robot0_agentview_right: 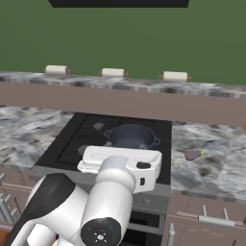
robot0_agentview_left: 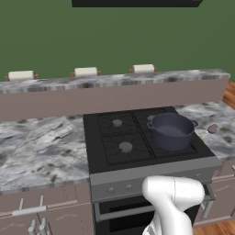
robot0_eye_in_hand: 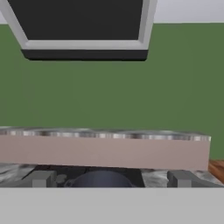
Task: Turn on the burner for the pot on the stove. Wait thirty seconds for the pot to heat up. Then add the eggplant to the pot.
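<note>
In the left base view the white arm (robot0_agentview_left: 173, 202) rises from the lower right in front of the oven door, its rounded upper link level with the grey front panel of the stove (robot0_agentview_left: 137, 137), below the cooktop. The pot (robot0_agentview_left: 172, 131) sits upright on the right-hand side of the cooktop, over the near right burner, and the eggplant (robot0_agentview_left: 212, 129) lies on the marble table (robot0_agentview_left: 41, 147) just right of the stove, apart from the pot. Three pale rolls (robot0_agentview_left: 85, 72) stand along the top of the raised back ledge. In the right base view the arm comes up from the lower left, a dark joint low at the left and the white hand block (robot0_agentview_right: 120, 164) held roughly level in front of the stove's near edge, pointing toward the back wall; the pot shows just beyond it, and the eggplant rests on the table to the right. In the hand view the camera looks level along the hand at the green wall and the dark range hood (robot0_eye_in_hand: 83, 26) above; the pot's rim shows at the bottom, centred between the two fingers (robot0_eye_in_hand: 42, 178), which stand wide apart with nothing between them but the view of the pot beyond.
</note>
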{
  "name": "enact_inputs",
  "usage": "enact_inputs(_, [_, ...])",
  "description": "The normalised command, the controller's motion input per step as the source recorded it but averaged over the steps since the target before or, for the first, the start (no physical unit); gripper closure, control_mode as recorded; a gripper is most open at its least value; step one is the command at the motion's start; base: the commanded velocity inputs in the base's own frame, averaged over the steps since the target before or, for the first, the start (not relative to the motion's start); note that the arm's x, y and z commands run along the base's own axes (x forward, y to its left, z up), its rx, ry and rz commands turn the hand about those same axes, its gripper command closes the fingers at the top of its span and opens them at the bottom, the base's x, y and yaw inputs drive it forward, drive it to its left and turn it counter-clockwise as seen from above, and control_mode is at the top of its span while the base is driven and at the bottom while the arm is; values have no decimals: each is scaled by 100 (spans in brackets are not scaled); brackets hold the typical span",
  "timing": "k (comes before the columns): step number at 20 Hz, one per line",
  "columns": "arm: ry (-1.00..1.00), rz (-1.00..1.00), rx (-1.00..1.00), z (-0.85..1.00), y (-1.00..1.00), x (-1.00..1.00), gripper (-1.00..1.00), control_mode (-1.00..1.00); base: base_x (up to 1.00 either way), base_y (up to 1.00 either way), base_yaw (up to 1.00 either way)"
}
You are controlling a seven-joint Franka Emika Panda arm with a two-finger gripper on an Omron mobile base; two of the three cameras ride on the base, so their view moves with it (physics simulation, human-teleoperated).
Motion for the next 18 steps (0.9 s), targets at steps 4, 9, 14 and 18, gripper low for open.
enact_inputs(4, [0,0,0,0,0,0,-100,-100,0,0,0])
enact_inputs(9, [0,0,0,0,0,0,-100,-100,0,0,0])
enact_inputs(14, [0,0,0,0,0,0,-100,-100,0,0,0])
enact_inputs(18, [0,0,0,0,0,0,-100,-100,0,0,0])
